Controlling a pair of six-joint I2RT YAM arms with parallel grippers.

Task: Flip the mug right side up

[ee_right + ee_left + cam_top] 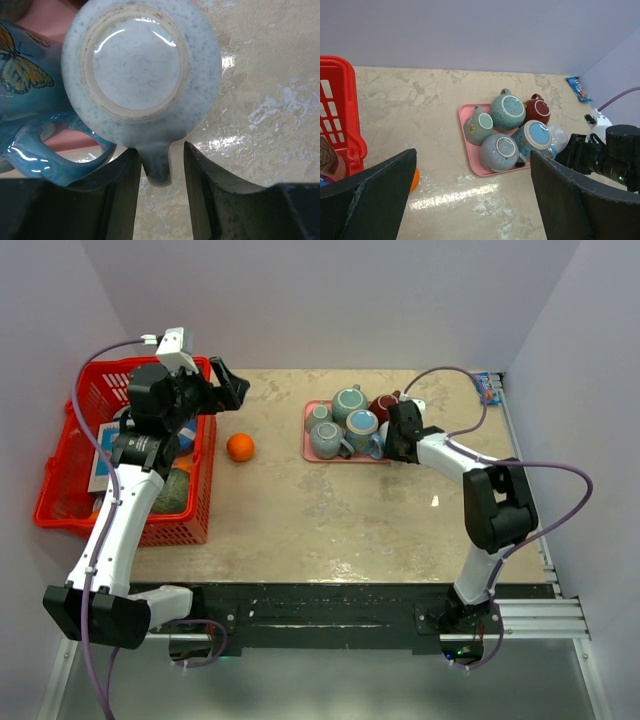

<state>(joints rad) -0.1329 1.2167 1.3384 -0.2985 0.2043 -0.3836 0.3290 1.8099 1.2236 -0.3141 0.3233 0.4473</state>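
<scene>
- Your right tool [160, 150] has one finger on each side of the handle [157, 170] of the pale speckled mug [142, 60]. The jaws are apart, with a slim gap showing on the right side, so they are not clamped.
- The mug stands base up at the right edge of the pink tray [469, 150], touching the butterfly mug [20, 75]. You cannot tell whether it sits partly on the tray rim.
- A grip on the handle alone is a thin hold. The glaze looks slick, and the weight of the body could swing the mug in the jaws as you lift.
- The looped handle of the butterfly mug [55, 160] lies just beside your left finger. If you close or lift off-line you may snag it and drag that mug.
- The tray is crowded, so flipping low would knock the neighbouring mugs. Get clear height over the table [300, 520] first.
- If the mug does rest on the rim, it may tip as the jaws push the handle sideways.
- Your left tool [228, 385] hangs wide open near the red basket [60, 500], well apart and holding nothing.
</scene>
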